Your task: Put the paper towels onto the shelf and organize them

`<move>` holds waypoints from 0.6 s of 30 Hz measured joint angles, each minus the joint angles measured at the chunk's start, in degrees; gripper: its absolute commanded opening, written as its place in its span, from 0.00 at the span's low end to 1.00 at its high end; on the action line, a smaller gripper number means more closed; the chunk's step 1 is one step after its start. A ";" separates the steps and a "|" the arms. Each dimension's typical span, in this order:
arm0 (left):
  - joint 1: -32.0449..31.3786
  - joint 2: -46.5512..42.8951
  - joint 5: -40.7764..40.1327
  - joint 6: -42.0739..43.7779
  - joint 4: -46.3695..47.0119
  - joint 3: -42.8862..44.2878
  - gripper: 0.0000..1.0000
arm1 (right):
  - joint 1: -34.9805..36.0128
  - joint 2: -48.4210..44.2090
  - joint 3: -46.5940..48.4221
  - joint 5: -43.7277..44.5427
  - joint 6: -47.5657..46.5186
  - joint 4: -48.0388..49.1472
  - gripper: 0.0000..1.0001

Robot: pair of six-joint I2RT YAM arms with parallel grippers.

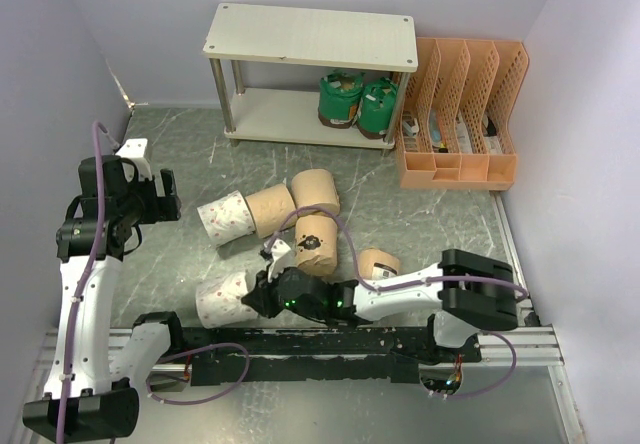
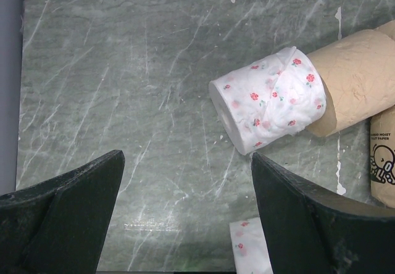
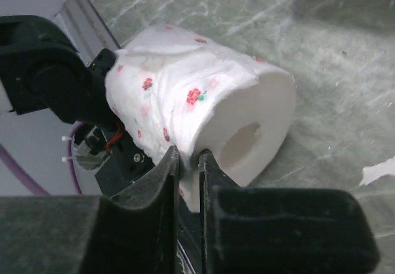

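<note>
The shelf (image 1: 310, 36) stands at the back with two green-wrapped rolls (image 1: 357, 101) on its lower board. My right gripper (image 1: 260, 292) is shut on the wrapper edge of a white patterned roll (image 3: 197, 113) lying near the front rail (image 1: 222, 300). My left gripper (image 2: 186, 160) is open and empty above bare table, left of the second white patterned roll (image 2: 271, 98), which also shows in the top view (image 1: 228, 214). Two bare tan rolls (image 1: 270, 209) (image 1: 316, 190) and two labelled tan rolls (image 1: 316, 243) (image 1: 378, 262) lie mid-table.
An orange perforated file organizer (image 1: 460, 169) stands right of the shelf. A torn white scrap (image 1: 275, 250) lies by the rolls. The aluminium rail (image 1: 520, 342) runs along the near edge. Grey walls close in on the left and right.
</note>
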 measured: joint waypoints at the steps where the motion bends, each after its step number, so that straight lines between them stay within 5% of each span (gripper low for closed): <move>1: 0.00 -0.13 -0.15 0.00 0.02 -0.02 0.95 | 0.00 -1.27 0.59 -0.31 -2.32 -2.03 0.00; 11: 0.02 -1.66 -1.16 -0.04 0.07 -0.09 0.95 | -0.04 -15.61 22.10 11.72 -27.96 -25.35 0.00; 18: 0.37 -1.90 -2.54 -0.66 0.04 -0.09 0.95 | -9.38 -10.67 37.94 23.93 -47.76 -32.81 0.00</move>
